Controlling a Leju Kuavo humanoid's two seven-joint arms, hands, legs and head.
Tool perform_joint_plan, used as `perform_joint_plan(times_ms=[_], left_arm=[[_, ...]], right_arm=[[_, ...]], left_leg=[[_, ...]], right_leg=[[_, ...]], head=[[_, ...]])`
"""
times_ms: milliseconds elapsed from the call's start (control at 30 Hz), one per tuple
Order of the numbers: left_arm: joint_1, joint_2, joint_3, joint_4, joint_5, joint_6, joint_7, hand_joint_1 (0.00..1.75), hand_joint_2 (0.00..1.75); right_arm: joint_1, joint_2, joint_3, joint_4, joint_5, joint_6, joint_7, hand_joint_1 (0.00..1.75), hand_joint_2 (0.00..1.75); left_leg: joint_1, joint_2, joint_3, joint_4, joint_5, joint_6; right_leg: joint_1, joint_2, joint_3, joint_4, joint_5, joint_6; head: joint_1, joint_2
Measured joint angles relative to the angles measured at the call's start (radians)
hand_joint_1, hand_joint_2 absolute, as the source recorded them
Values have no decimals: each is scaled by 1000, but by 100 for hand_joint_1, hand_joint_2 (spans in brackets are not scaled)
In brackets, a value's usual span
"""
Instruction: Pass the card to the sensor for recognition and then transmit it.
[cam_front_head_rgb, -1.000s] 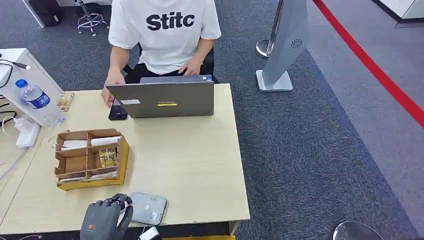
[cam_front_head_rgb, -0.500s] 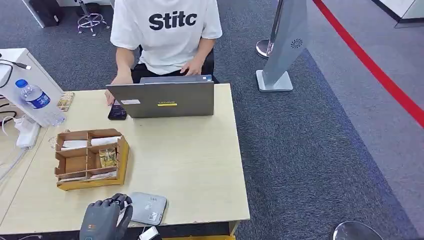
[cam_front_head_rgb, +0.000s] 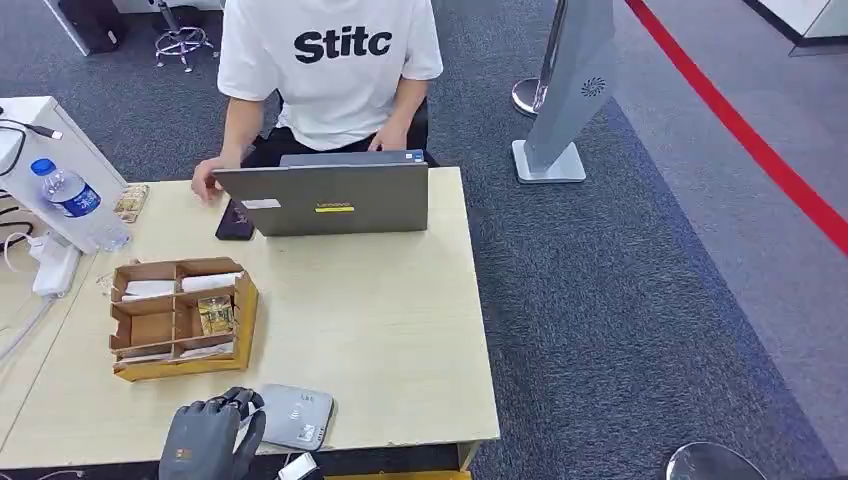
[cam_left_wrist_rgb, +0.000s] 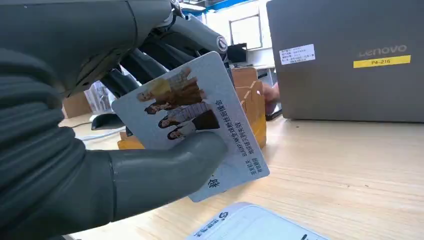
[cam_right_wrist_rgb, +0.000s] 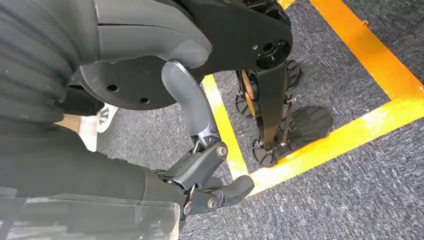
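The grey left hand (cam_left_wrist_rgb: 95, 150) pinches a pale printed plastic card (cam_left_wrist_rgb: 200, 125) between thumb and fingers, tilted just above the flat white sensor pad (cam_front_head_rgb: 293, 416) on the light wooden surface (cam_front_head_rgb: 380, 320). The right hand (cam_right_wrist_rgb: 210, 170) hangs with fingers apart, holding nothing.

The thumb (cam_left_wrist_rgb: 165, 167) covers part of the card (cam_left_wrist_rgb: 200, 115); its small print is unreadable.

Grey carpet floor (cam_front_head_rgb: 620, 300) w/ red stripe (cam_front_head_rgb: 740, 130) at my right; yellow tape lines (cam_right_wrist_rgb: 350, 132) underfoot. Light wood table (cam_front_head_rgb: 380, 310) ahead, grey stand (cam_front_head_rgb: 565, 90) beyond.
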Motion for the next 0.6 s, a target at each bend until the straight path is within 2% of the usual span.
perform_joint_plan(times_ms=[600], left_arm=[[0, 0, 0, 0, 0, 0, 0, 175, 175]], right_arm=[[0, 0, 0, 0, 0, 0, 0, 0, 175]], left_leg=[[0, 0, 0, 0, 0, 0]], right_leg=[[0, 0, 0, 0, 0, 0]], head=[[0, 0]])
